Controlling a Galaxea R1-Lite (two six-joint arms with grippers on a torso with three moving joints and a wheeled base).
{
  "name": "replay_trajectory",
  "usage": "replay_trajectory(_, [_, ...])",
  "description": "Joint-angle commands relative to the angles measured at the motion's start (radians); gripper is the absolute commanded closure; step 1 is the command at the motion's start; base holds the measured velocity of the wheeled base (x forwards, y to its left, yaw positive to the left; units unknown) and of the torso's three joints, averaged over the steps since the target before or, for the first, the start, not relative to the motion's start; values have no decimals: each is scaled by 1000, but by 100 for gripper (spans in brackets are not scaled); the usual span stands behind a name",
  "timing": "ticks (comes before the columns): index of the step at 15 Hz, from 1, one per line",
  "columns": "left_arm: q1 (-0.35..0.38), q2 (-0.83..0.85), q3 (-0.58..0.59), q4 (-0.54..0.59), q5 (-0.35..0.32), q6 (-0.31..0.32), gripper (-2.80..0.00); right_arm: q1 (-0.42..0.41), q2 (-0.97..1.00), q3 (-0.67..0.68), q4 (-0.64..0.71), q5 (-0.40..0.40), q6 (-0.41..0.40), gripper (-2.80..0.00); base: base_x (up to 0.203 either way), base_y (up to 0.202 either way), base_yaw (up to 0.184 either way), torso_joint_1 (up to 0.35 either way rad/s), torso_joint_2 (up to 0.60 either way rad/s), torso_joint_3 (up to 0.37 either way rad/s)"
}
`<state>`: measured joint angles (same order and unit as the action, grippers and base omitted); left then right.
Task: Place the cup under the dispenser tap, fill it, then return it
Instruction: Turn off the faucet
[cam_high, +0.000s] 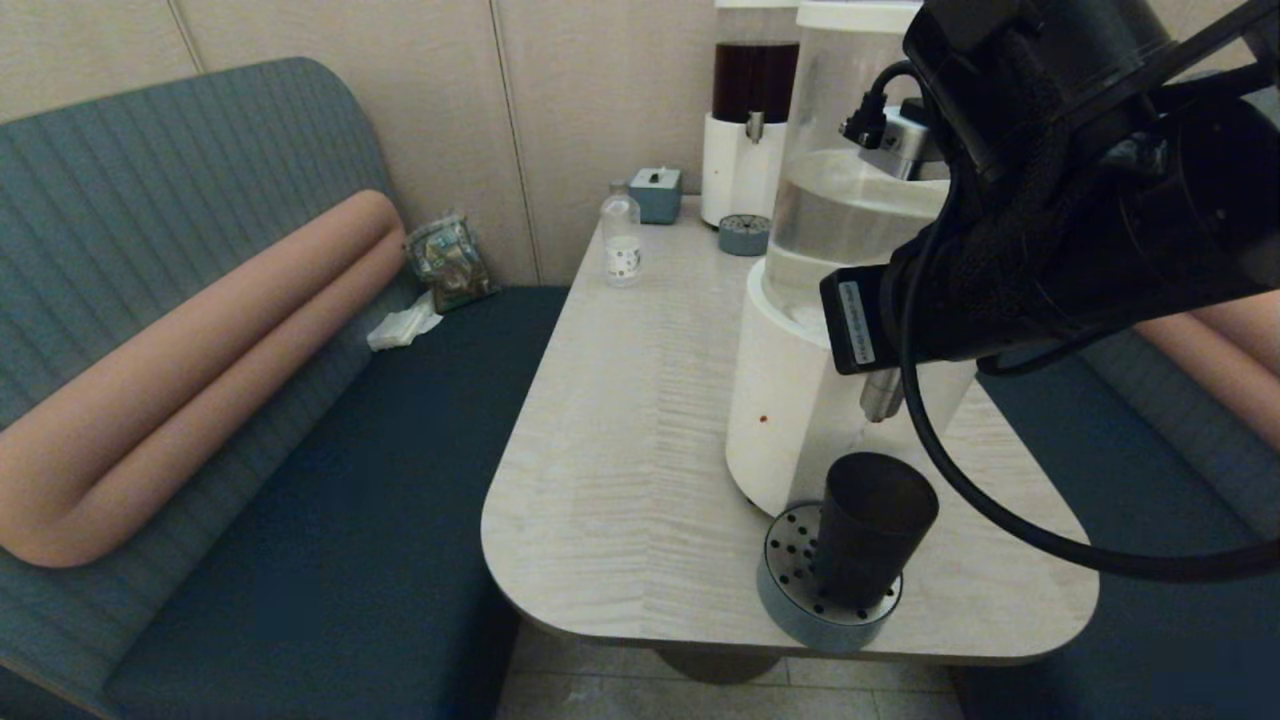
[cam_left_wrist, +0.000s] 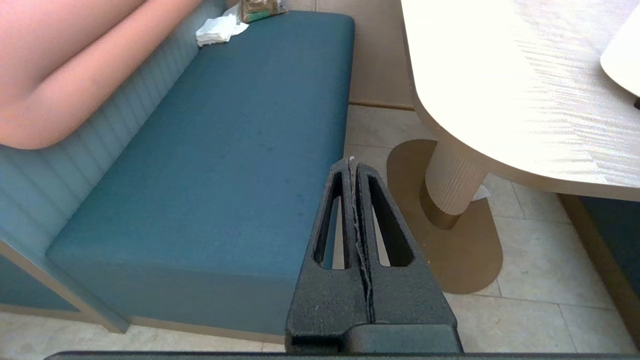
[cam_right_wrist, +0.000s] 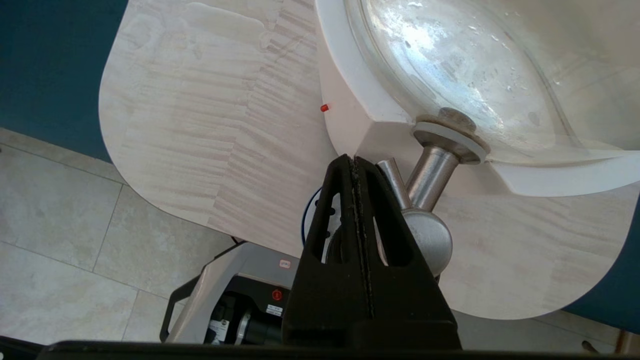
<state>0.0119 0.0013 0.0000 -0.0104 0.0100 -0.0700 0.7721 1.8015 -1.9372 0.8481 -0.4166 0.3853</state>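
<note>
With the cup (cam_high: 872, 528) on the drip tray (cam_high: 785, 600) under the tap (cam_high: 881, 396), the right hand (cam_right_wrist: 356, 165), fingers pressed together and empty, hovers above; working the tap looks next.

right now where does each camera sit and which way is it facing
Head: high, facing forward and down on the pale wood-grain table, dark tapered cup and right arm.
Left wrist: low beside the table, facing teal bench; shut left end effector.
Right wrist: above brushed-silver dispenser tap; shut right end effector.
Shared: the table.
</note>
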Motion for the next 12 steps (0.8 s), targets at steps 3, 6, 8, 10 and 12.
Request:
replay_trajectory(3, [0,0,0,0,1,-1,0,1,2,1,6,-34,1,0,0,0,0,0,0,0])
replay_trajectory(6, [0,0,0,0,1,-1,0,1,4,4,11,-47,3,0,0,0,0,0,0,0])
replay_trajectory(8, [0,0,0,0,1,-1,0,1,6,7,12,-68,3,0,0,0,0,0,0,0])
replay_trajectory(10, [0,0,0,0,1,-1,0,1,4,7,13,-75,3,0,0,0,0,0,0,0])
replay_trajectory(12, [0,0,0,0,1,-1,0,1,6,11,17,-88,3,0,0,0,0,0,0,0])
